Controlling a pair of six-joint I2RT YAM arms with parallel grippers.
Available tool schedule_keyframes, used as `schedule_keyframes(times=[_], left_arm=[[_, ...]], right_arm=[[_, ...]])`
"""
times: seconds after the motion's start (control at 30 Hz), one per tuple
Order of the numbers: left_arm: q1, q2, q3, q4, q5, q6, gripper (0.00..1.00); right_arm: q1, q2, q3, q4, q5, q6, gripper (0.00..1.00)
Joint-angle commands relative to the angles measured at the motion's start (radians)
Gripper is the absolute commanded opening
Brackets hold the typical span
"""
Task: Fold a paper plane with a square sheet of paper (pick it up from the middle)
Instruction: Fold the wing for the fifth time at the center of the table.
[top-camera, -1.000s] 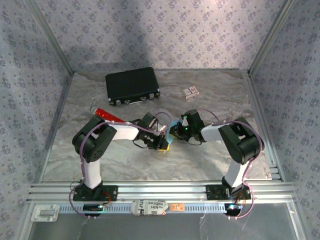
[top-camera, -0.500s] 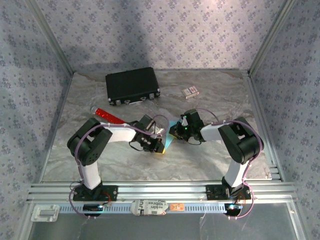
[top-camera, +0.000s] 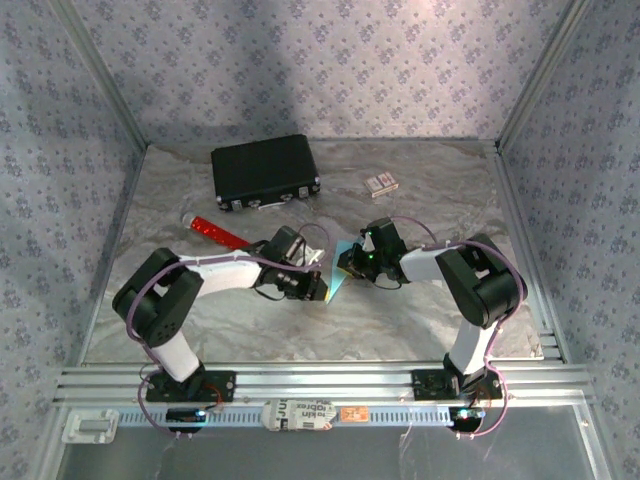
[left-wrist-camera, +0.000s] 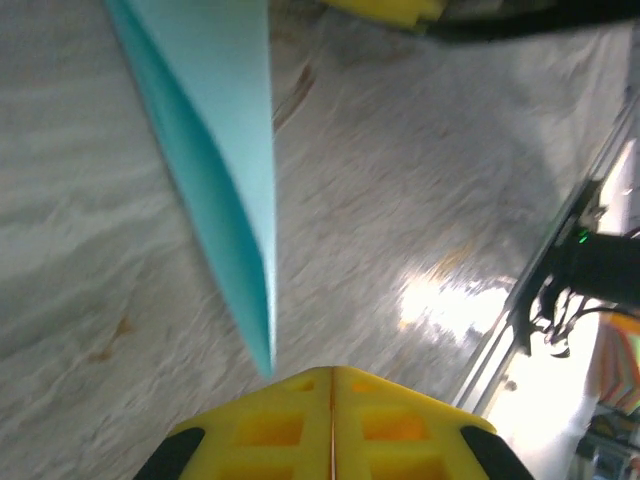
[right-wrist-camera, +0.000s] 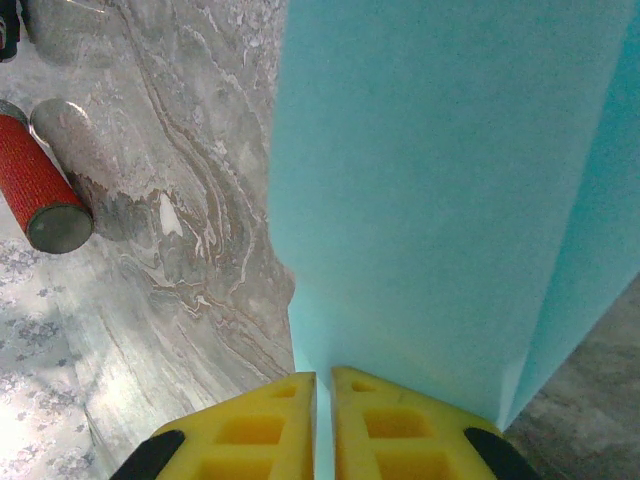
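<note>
Since a second ago the left arm's elbow has swung out to the left and its gripper has drawn back a little, baring more of the paper (top-camera: 338, 278). That light blue paper, folded long and narrow, sits over the middle of the bench (top-camera: 430, 200) between the two grippers. The right gripper (right-wrist-camera: 322, 380) pinches one long side, with blue showing in the thin slot between its yellow fingers. The left gripper (left-wrist-camera: 332, 375) has its fingers pressed together; the paper's pointed tip meets one finger beside the seam, and I cannot tell whether it is clamped. A red tube (right-wrist-camera: 40, 190) lies near on the left, and a black case (top-camera: 265, 172) and a small box (top-camera: 380, 183) lie farther back.
</note>
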Motion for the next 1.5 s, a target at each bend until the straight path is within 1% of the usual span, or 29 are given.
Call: schedule_keyframes(times=[0.0, 0.07, 0.27, 0.5, 0.6, 0.77, 0.97, 1.1, 1.23, 1.33, 1.47], left_arm=[[0.009, 0.028, 0.034, 0.142, 0.044, -0.100, 0.09], [0.011, 0.061, 0.060, 0.169, 0.040, -0.124, 0.10], [0.011, 0.142, 0.123, 0.177, -0.011, -0.130, 0.13], [0.011, 0.215, 0.166, 0.074, -0.093, -0.079, 0.13], [0.008, 0.246, 0.166, 0.040, -0.105, -0.056, 0.13], [0.000, 0.247, 0.135, -0.019, -0.150, -0.029, 0.10], [-0.001, 0.242, 0.072, -0.022, -0.116, 0.000, 0.04], [-0.001, 0.231, 0.040, -0.018, -0.084, 0.037, 0.02], [-0.001, 0.226, 0.031, -0.026, -0.054, 0.072, 0.01], [-0.001, 0.227, 0.031, -0.030, -0.043, 0.082, 0.01], [-0.001, 0.231, 0.029, -0.027, -0.044, 0.078, 0.01]], right_arm=[[0.008, 0.043, -0.010, -0.102, 0.075, 0.001, 0.14], [0.008, 0.043, -0.009, -0.101, 0.072, 0.001, 0.14], [0.010, 0.040, -0.011, -0.097, 0.069, 0.000, 0.14], [0.009, 0.034, -0.018, -0.083, 0.066, 0.008, 0.14], [0.009, 0.033, -0.018, -0.077, 0.063, 0.009, 0.14], [0.006, 0.016, -0.018, -0.076, 0.062, 0.009, 0.15], [-0.017, -0.057, -0.003, -0.110, 0.064, -0.024, 0.16], [-0.039, -0.156, -0.010, -0.160, 0.093, -0.056, 0.17], [-0.048, -0.226, -0.038, -0.165, 0.105, -0.065, 0.16], [-0.033, -0.236, -0.046, -0.153, 0.098, -0.066, 0.15], [0.011, -0.202, -0.030, -0.137, 0.105, -0.061, 0.14]])
